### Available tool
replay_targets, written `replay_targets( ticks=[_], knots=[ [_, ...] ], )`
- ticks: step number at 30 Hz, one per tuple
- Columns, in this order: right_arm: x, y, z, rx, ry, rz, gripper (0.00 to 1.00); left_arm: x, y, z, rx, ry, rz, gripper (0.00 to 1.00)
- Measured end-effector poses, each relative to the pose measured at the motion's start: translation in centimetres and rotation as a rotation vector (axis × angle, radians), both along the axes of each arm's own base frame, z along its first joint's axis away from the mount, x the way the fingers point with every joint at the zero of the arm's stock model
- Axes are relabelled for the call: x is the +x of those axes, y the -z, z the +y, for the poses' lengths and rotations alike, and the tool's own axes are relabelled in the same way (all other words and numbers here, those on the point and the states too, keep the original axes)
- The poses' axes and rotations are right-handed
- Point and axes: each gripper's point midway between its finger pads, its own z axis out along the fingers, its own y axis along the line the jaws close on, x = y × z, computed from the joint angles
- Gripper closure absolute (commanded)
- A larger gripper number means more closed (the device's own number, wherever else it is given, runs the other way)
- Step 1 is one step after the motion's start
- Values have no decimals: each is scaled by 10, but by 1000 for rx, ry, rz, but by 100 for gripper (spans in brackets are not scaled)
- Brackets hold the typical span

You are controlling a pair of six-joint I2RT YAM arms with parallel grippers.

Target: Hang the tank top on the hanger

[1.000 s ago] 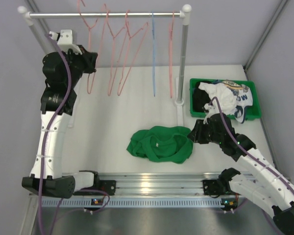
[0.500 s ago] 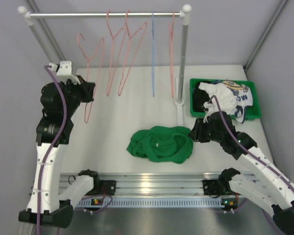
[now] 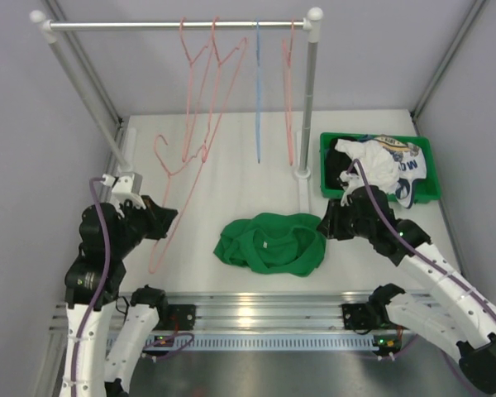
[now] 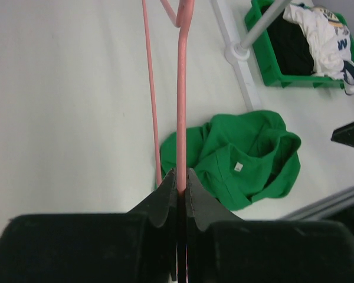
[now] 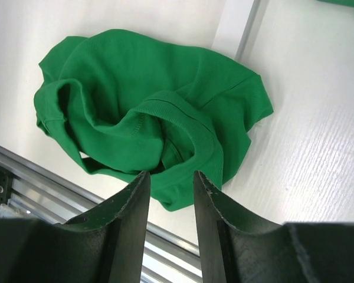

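**Hanger gripped in left claw, top on table, right claw open over it**

Left claw [image 4: 179,177]: jaws pinched tight on one wire side of the pink hanger [image 4: 180,88], low on the frame. In the wrist view the wire runs away toward 12 o'clock. The hanger is off the rail [image 3: 149,26], held over the table [image 3: 231,182] at front left. The green tank top [image 3: 269,242] lies crumpled at centre front, about 3 o'clock from the left claw and apart from the hanger.

Right claw [image 5: 170,177]: jaws apart, holding nothing, poised over the top's 3 o'clock edge. The neck band sits just ahead of the fingers; cannot tell if they touch the cloth.

Step in hand, my judgement: bring the hanger over and get an opening onto one hanger arm. To do it well:
- The right claw pinches a single layer at the neck band or a strap, not a bunched fold, then lifts to open the hole.
- The left claw holds firm, since thin wire can swivel in a pinch.
- Feed the free hanger end through. Soft cloth will likely sag.

At 12 o'clock are spare pink hangers and a blue hanger [image 3: 258,91]. The bin [image 3: 325,161] of clothes is at 2 o'clock; leave it.
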Motion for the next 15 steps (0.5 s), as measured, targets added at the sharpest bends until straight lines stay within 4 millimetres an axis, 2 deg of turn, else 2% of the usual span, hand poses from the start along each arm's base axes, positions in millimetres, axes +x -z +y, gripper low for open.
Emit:
replay_targets(
  ticks=[4, 6, 15],
  knots=[
    [2, 2, 2, 0, -2, 6, 64, -22, 25, -13, -52, 69, 83, 100],
    [3, 3, 3, 0, -4, 9, 64, -31, 30, -19, -69, 110, 100, 100],
    [6, 6, 6, 0, -7, 16, 64, -64, 29, -43, -122, 277, 65, 100]
  ],
)
